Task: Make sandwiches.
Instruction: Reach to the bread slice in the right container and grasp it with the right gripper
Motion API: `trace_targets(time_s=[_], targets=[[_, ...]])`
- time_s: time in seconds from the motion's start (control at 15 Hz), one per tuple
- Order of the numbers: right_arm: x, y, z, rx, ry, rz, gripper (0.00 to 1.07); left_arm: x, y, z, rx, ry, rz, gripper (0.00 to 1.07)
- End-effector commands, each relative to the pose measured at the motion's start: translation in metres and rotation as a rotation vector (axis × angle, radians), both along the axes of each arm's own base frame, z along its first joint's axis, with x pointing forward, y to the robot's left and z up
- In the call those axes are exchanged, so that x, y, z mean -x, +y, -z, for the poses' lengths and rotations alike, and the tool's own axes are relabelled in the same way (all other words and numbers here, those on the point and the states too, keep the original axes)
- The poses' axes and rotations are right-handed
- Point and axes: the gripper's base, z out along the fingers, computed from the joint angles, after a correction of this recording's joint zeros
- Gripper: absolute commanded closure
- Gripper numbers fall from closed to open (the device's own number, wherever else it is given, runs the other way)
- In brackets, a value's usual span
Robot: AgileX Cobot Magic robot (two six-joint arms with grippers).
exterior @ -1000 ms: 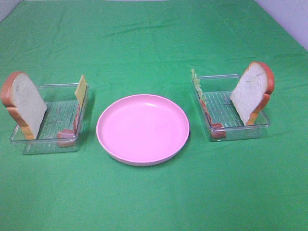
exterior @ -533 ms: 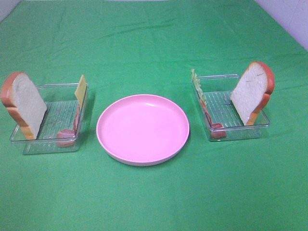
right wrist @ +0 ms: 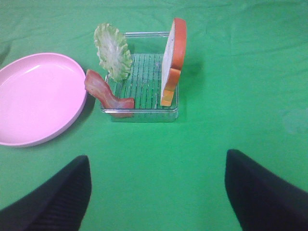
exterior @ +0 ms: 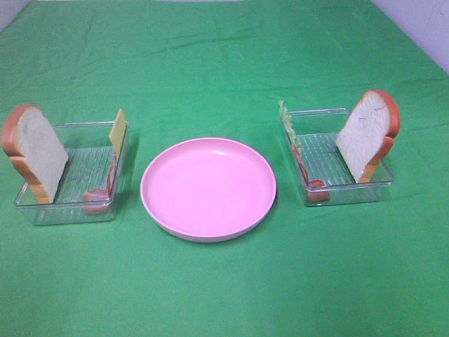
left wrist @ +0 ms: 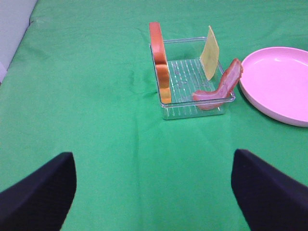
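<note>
No stacked sandwiches are in view; only loose parts stand in two clear trays. The left tray (exterior: 70,210) holds an upright bread slice (exterior: 34,151), a yellow cheese square (exterior: 117,130) and a meat strip (exterior: 98,196). In the right tray (exterior: 351,193) are a bread slice (exterior: 368,133), a lettuce leaf (exterior: 286,119) and a meat strip (exterior: 309,179). My left gripper (left wrist: 154,192) is open, well short of its tray, with nothing between its fingers. My right gripper (right wrist: 156,192) is open too, short of the lettuce (right wrist: 113,52) and bread (right wrist: 174,57). Neither arm shows in the high view.
A round pink plate (exterior: 208,188) with nothing on it sits between the two trays. Green cloth (exterior: 224,56) covers the whole table. A pale wall edge shows at the far right corner (exterior: 428,21).
</note>
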Motion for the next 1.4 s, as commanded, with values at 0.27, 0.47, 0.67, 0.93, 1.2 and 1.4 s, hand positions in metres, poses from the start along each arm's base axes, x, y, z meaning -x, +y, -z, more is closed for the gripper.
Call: trace_targets(time_s=[0.27, 0.47, 0.67, 0.93, 1.2, 1.4], targets=[[-0.108, 0.006, -0.03, -0.053, 0.232, 0.087, 0.39, 0.003, 0.0, 0.0, -0.003, -0.03, -0.003, 0.23], [-0.172, 0.011, -0.025, -0.034, 0.394, 0.088, 0.39, 0.003, 0.0, 0.0, -0.003, -0.03, -0.003, 0.23], [-0.235, 0.016, 0.0, -0.011, 0.535, 0.079, 0.36, 0.003, 0.0, 0.0, -0.003, -0.03, -0.003, 0.23], [-0.283, 0.018, 0.033, 0.016, 0.671, 0.063, 0.28, 0.003, 0.0, 0.0, -0.003, -0.03, -0.003, 0.23], [-0.333, 0.017, 0.06, 0.071, 0.7, 0.061, 0.28, 0.003, 0.0, 0.0, -0.003, -0.03, -0.003, 0.23], [-0.344, 0.017, 0.073, 0.101, 0.738, 0.049, 0.28, 0.003, 0.0, 0.0, -0.003, -0.03, -0.003, 0.23]])
